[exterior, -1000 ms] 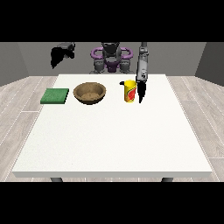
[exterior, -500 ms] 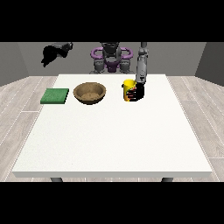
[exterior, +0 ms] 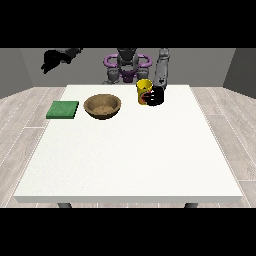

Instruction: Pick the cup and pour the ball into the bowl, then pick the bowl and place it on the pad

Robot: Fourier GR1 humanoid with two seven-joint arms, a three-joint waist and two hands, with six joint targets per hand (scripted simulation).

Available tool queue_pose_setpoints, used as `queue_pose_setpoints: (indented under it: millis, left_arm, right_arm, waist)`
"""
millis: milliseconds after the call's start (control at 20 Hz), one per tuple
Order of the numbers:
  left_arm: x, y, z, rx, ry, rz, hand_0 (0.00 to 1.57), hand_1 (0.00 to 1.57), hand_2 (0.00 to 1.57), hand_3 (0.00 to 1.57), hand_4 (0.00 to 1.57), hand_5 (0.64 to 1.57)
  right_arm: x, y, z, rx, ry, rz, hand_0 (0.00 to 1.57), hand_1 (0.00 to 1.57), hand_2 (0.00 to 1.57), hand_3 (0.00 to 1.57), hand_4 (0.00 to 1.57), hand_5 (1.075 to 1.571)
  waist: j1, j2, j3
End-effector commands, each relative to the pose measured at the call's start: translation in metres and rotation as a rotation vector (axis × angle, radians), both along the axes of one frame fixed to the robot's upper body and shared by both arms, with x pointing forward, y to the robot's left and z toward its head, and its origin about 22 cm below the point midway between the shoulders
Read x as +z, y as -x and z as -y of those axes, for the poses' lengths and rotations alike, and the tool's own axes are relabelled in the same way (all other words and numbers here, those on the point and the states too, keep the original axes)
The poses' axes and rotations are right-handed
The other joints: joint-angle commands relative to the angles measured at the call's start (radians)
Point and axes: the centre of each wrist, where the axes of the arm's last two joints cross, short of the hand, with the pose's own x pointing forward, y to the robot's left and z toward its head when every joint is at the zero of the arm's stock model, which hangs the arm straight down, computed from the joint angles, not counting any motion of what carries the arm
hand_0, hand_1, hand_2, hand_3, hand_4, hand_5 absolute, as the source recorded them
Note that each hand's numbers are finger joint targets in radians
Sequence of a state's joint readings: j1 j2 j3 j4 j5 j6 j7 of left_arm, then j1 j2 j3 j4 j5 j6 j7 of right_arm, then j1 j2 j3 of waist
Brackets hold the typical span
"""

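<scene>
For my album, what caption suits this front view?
Robot's hand closes round a yellow cup, beside a bowl and green pad.

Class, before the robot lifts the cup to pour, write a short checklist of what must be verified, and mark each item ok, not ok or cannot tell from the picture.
1. Hand at the view's right is at the cup: ok.
2. Fingers closed round the cup: cannot tell.
3. Cup upright on the table: ok.
4. Ball inside the cup: cannot tell.
5. Bowl upright, beside the cup towards the view's left: ok.
6. Pad bare, other hand raised away from it: ok.
</scene>
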State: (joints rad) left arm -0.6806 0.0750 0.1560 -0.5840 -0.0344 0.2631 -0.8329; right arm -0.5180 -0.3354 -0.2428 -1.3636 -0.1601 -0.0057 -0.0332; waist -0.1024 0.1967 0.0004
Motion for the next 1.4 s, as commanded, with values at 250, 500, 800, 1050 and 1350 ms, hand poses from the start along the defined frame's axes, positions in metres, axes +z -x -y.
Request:
queue_pose_setpoints:
  millis: [250, 500, 800, 1050, 1350]
  left_arm:
    - [0.039, -0.026, 0.016, 0.087, -0.178, -0.002, 1.35, 1.35, 1.57, 1.57, 1.32, 1.209]
    - [0.041, -0.025, 0.034, 0.051, -0.276, 0.025, 1.35, 1.35, 1.57, 1.57, 1.32, 1.209]
    - [0.055, -0.038, 0.050, 0.217, -0.588, 0.047, 1.42, 1.42, 1.57, 1.57, 1.51, 1.257]
    - [0.055, -0.041, 0.063, 0.250, -0.837, 0.073, 1.50, 1.50, 1.57, 1.57, 1.48, 1.310]
    - [0.077, -0.058, 0.056, 0.345, -1.119, 0.127, 1.57, 1.57, 1.57, 1.57, 1.50, 1.364]
  right_arm:
    - [-0.016, 0.002, 0.018, 0.017, -0.008, -0.035, 0.00, 0.00, 0.37, 0.68, 0.55, 1.570]
    - [-0.011, -0.003, 0.046, -0.033, -0.016, -0.012, 0.00, 0.00, 0.33, 0.67, 0.54, 1.569]
    - [-0.011, -0.011, 0.025, 0.053, 0.001, -0.010, 0.00, 0.00, 0.36, 0.68, 0.55, 1.568]
    - [-0.022, -0.013, 0.037, 0.024, 0.018, -0.049, 0.00, 0.00, 0.34, 0.68, 0.54, 1.567]
    - [-0.032, -0.020, 0.026, 0.013, 0.014, -0.094, 0.00, 0.00, 0.35, 0.66, 0.55, 1.566]
  waist:
    - [-0.042, -0.042, -0.0003]
    - [0.013, -0.017, -0.0002]
    - [-0.080, -0.011, 0.0017]
    - [-0.049, -0.049, 0.0021]
    - [-0.038, -0.101, 0.0022]
